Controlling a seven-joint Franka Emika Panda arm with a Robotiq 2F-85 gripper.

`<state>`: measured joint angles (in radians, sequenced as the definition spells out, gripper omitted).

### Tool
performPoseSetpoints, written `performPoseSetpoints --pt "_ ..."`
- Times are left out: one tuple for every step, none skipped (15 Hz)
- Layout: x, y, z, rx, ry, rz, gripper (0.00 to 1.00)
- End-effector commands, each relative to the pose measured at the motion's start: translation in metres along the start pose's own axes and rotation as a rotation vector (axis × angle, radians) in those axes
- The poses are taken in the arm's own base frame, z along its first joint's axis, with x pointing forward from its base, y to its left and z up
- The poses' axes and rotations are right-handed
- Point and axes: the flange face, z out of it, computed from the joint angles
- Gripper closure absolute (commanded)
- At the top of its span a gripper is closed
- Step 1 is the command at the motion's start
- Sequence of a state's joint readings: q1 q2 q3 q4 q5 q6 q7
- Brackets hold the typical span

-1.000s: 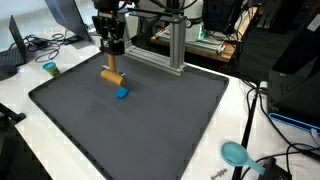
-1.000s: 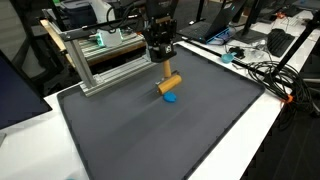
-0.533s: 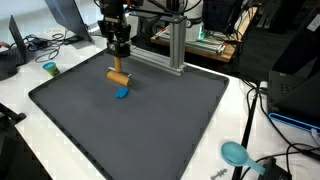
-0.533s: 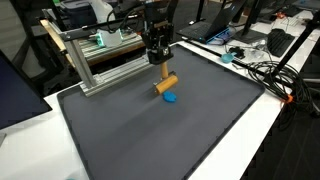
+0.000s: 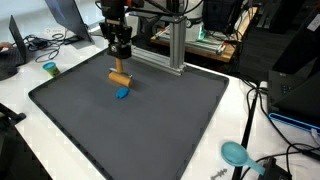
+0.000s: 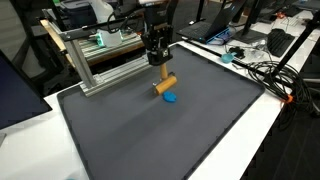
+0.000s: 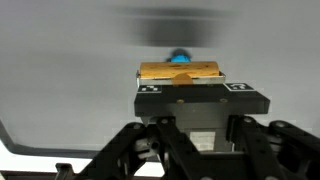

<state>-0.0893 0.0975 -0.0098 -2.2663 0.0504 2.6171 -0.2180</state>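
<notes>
Looks like the end effector (image 5: 118, 66) is clamping 1 wooden roller (image 5: 120, 78), holding it just off the dark surface (image 5: 175, 120) by the blue piece (image 5: 122, 93), so I'm guessing it's mid-carry and the next move is calling for a steady grip.

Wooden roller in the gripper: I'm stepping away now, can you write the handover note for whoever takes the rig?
Gripper: shut on the wooden roller, which hangs tilted beneath it.
Blue piece: lies on the grey mat, close beside the roller; whether they touch cannot be told.
Done: roller gripped.
Left: roller not yet released; blue piece not in the gripper.
</notes>
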Motion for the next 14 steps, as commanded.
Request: performPoseSetpoints --pt "0.005 -0.002 -0.003 -0.004 0.025 0.020 0.78" --pt "0.006 -0.004 0.001 -0.003 0.018 0.024 0.78" --pt "0.007 -0.005 0.004 -0.001 0.010 0.028 0.78" --pt "0.007 -0.006 0.008 0.000 0.006 0.034 0.78" --pt "0.008 -0.007 0.012 0.007 0.005 0.039 0.78" --pt "0.009 -0.008 0.016 0.009 0.007 0.049 0.78" --pt "0.010 -0.008 0.021 0.007 0.007 0.056 0.78" --pt "0.010 -0.009 0.025 0.004 0.002 0.060 0.78" --pt "0.010 -0.009 0.029 0.006 -0.004 0.065 0.78" --pt "0.010 -0.009 0.034 0.006 -0.011 0.069 0.78" --pt "0.010 -0.009 0.038 0.004 -0.023 0.072 0.78" --pt "0.010 -0.009 0.042 0.001 -0.036 0.073 0.78" --pt "0.012 -0.010 0.043 0.006 -0.030 0.078 0.78" --pt "0.014 -0.010 0.045 0.009 -0.026 0.080 0.78"
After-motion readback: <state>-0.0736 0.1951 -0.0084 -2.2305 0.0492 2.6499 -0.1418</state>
